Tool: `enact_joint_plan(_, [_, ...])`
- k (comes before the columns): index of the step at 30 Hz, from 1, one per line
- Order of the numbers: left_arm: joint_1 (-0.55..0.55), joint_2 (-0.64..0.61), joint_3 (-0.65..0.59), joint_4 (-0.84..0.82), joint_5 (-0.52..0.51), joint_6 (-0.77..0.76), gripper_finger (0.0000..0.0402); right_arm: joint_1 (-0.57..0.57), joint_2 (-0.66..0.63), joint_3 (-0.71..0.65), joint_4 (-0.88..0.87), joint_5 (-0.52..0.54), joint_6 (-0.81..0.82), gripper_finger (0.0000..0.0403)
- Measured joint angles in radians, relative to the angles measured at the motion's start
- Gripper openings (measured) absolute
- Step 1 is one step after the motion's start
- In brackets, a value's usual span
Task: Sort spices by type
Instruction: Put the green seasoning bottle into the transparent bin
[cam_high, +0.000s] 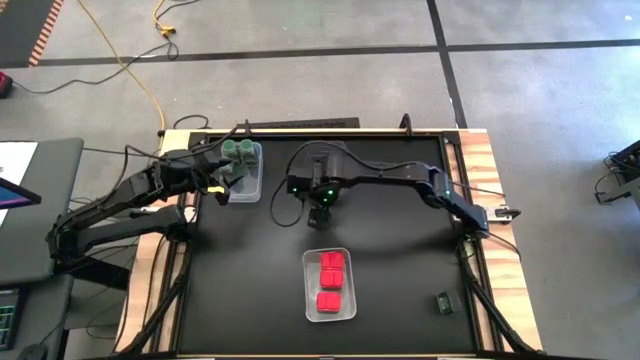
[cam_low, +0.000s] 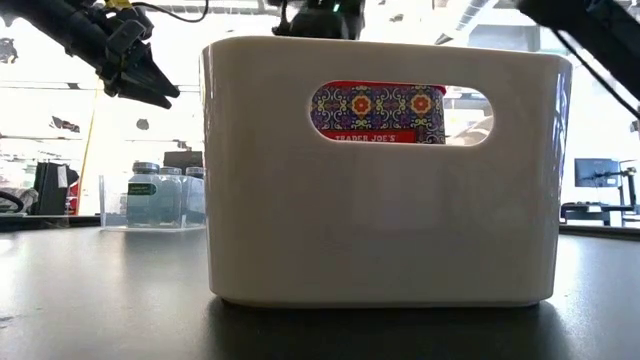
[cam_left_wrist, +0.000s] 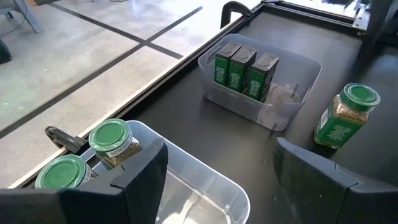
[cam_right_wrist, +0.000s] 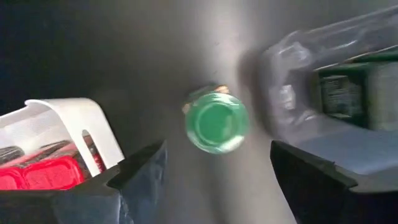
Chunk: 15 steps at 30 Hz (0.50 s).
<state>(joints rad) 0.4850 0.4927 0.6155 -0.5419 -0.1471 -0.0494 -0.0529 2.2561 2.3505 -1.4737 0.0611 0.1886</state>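
Right gripper (cam_right_wrist: 217, 165) hangs directly above a lone green-lidded jar (cam_right_wrist: 217, 122), fingers spread wide and clear of it, nothing held; the jar stands upright on the black table (cam_high: 400, 230), long axis vertical, round green lid facing up, brownish contents under a green label. The jar sits between the bin of dark boxes (cam_left_wrist: 261, 78) and the white bin of red packets (cam_right_wrist: 68, 146). Left gripper (cam_left_wrist: 217, 171) is half-open and empty over the clear bin of jars (cam_left_wrist: 205, 193).

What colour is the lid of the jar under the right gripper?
Green; the jar shows best in the right wrist view.
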Motion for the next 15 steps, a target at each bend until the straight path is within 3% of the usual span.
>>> enact_joint_plan(4, [0.0,0.0,0.0,0.0,0.0,-0.007,0.0275,0.023,-0.082,-0.025,-0.011,0.106,-0.012,0.0317])
enact_joint_plan(7, [0.0,0.012,0.0,0.001,0.003,-0.031,0.0275,0.029,-0.165,-0.149,-0.005,0.146,-0.004,0.0315])
enact_joint_plan(15, [-0.047,0.119,0.0,0.099,0.021,-0.045,0.0275,0.028,-0.564,-0.816,0.272,0.144,0.157,0.0313])
